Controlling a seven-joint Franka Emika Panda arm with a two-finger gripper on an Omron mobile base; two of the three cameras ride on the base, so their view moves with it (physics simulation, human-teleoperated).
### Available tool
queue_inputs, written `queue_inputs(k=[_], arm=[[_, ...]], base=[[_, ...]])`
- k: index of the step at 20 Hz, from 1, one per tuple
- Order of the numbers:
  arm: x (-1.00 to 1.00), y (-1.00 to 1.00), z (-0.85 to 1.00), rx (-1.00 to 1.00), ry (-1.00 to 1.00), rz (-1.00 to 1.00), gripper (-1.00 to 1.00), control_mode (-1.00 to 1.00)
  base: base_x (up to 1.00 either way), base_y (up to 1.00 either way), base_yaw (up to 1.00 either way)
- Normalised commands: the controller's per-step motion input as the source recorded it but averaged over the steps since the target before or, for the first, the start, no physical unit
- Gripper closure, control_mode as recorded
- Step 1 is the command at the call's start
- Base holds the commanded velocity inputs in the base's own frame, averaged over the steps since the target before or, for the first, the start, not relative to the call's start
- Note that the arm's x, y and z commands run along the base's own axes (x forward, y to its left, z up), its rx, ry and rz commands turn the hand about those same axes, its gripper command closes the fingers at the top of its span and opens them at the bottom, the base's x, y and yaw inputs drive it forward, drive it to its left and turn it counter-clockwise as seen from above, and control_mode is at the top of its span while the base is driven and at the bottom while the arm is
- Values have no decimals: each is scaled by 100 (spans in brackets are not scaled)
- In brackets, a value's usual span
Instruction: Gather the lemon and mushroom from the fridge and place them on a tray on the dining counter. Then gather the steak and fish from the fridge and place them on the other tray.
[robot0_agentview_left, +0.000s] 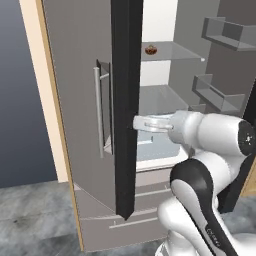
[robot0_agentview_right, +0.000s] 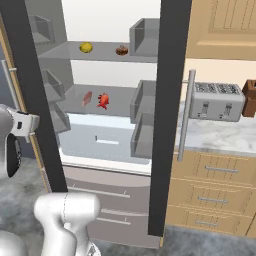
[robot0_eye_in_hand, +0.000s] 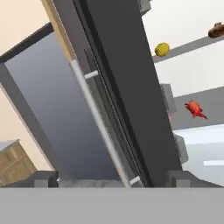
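Pincer (robot0_eye_in_hand: 112, 179) wide apart, short of fridge (robot0_eye_in_hand: 122, 87) door handle (robot0_eye_in_hand: 98, 122).

yellow lemon (robot0_agentview_right: 86, 47); brushed-grey fridge (robot0_agentview_left: 82, 125), black strip

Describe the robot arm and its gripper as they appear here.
The arm is glossy white with rounded, bulbous segments and black bands at the joints, plus a dark round cap on one joint. The gripper has two small, blocky dark grey fingertips. No cables are visible.
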Motion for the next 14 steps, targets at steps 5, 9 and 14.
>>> queue_inputs(k=[5,9,14], arm=[[0,-98,57,32,21,-7,-100,-100],[0,-78,25,29,21,-4,-100,-100],[9,-35,0,12,14,3,-100,-100]], base=[[0,0,0],[0,0,0],[0,0,0]])
